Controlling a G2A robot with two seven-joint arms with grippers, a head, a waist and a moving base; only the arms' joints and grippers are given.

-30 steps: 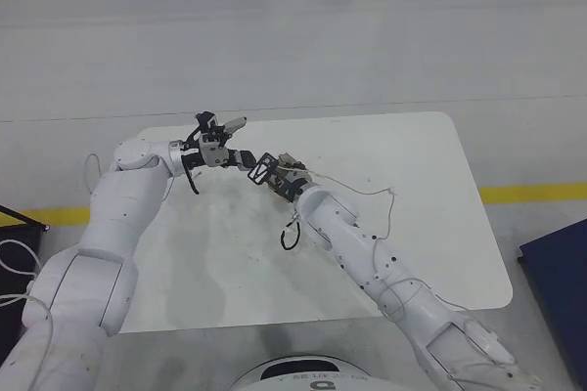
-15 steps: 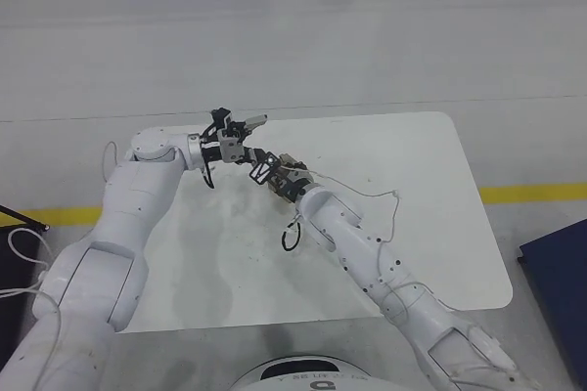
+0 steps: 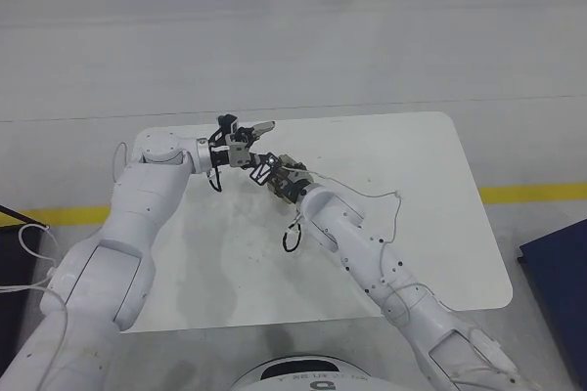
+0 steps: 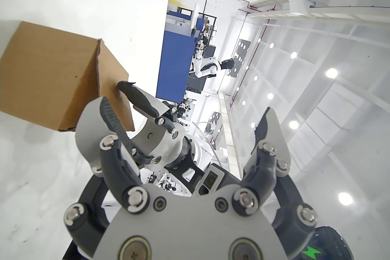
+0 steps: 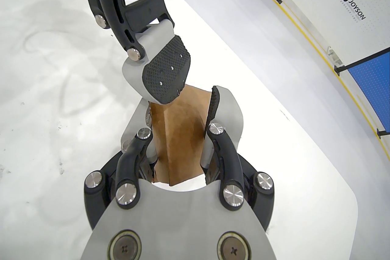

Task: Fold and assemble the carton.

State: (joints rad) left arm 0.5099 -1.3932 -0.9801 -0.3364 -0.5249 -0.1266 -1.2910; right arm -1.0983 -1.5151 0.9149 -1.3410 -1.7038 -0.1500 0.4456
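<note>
Cardboard is clamped between the fingers of your right gripper. The brown carton runs back between them toward the wrist. In the left wrist view, one black right finger presses on the carton's end panel, just beside a corner where a raw board edge shows.

Left gripper is spread wide and holds nothing. One pad hangs just beside the right fingertips, over the carton's outer end. I can't tell if it touches the board.

Carton sits low near the tabletop's far edge, left of middle. Its bottom edge is either on the tabletop or just over it; can't tell which.

My read is that you're squaring and closing that end corner, with the right gripper as anchor and the left as pusher. To do it well:
- Hold the right clamp firm and don't regrip mid-fold, or the carton will probably pivot on that one panel.
- Bring the left pad in flat on the panel face, not on the raw edge, because corrugated board crushes and creases off-line.
- Push along the crease, slowly, toward the right fingers, so the load goes into the clamp.
- Use the tabletop as a backstop if the carton starts to rock.
- Watch finger clearance. The two grippers are very near each other, so a collision is the main risk.
</note>
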